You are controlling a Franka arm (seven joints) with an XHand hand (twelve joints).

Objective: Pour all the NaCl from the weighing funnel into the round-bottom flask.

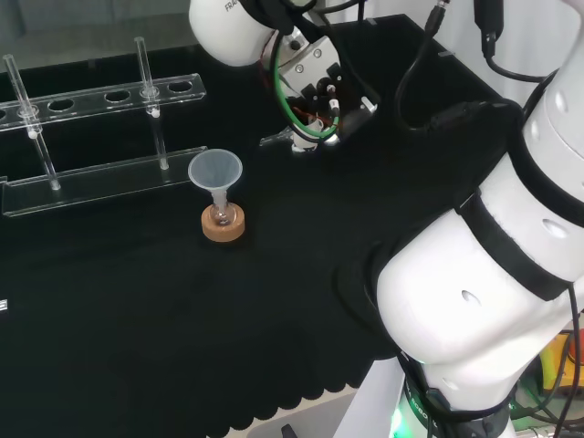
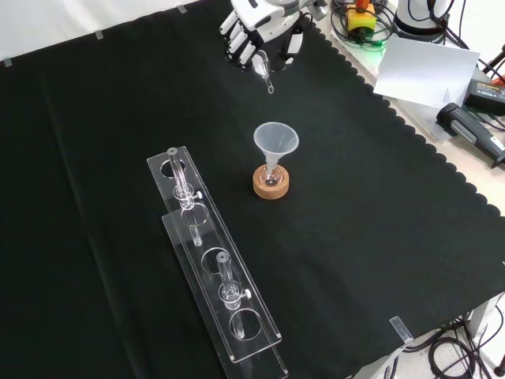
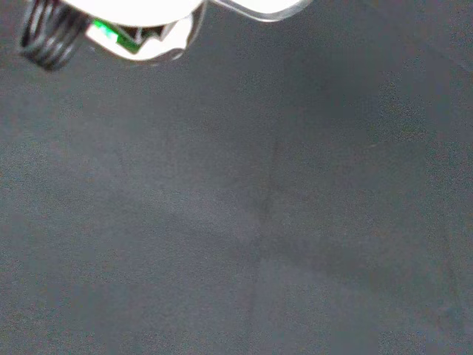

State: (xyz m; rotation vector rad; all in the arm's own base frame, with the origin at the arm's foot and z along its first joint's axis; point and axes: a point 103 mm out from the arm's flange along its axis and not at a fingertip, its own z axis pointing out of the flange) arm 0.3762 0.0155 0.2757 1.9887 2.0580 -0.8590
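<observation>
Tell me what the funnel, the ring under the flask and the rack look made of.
The funnel looks like cloudy, frosted plastic: light passes through it only dimly. The ring looks like cork, tan and matte. The rack looks like clear acrylic or glass, with glossy see-through plates and bright edges; which one is hard to tell.

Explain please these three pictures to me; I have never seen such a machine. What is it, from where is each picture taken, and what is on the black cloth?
This is one white robot arm with a hand of fingers instead of a claw. The head view looks over the arm from behind; the front view looks down at the black cloth from the opposite side; the wrist view sits on the hand and looks at bare cloth. On the cloth stands a small round-bottom flask on a cork ring, with a plastic funnel in its neck. Beside it is a clear rack. The hand, at the top of the front view, holds a small clear weighing funnel, spout down.
</observation>
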